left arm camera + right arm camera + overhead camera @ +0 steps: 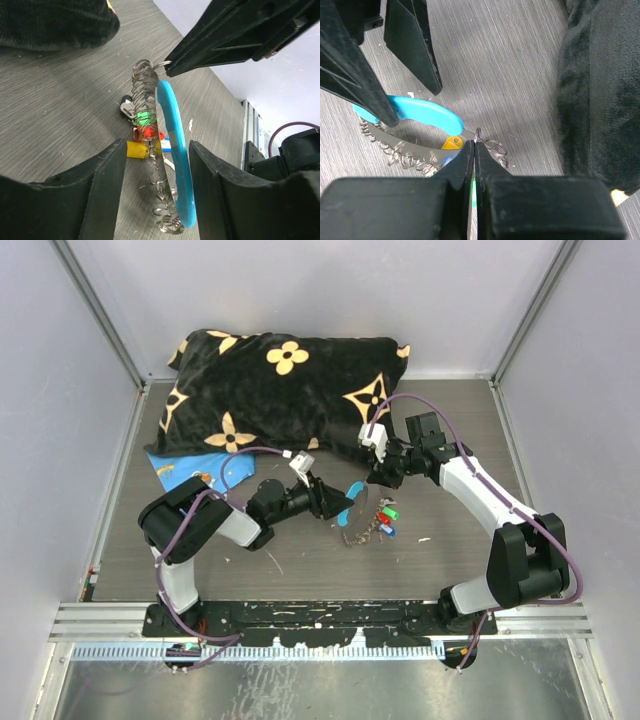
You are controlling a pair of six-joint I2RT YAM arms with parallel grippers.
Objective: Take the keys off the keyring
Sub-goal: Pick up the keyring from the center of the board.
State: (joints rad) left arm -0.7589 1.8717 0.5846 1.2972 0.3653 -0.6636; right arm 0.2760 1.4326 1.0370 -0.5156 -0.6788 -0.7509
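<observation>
The keyring is held up above the grey table mid-scene, a metal strip strung with small rings and one light-blue curved section. The keys, with red, green, yellow and blue heads, hang on it against the table. My left gripper is open and straddles the keyring; the blue section lies near its right finger, with a gap on the left. My right gripper is shut on a small wire ring at the keyring's end; green shows between its pads.
A black pillow with tan flower marks lies behind both grippers, close to the right one. A blue flat sheet pokes out under its left corner. Small white specks lie on the table.
</observation>
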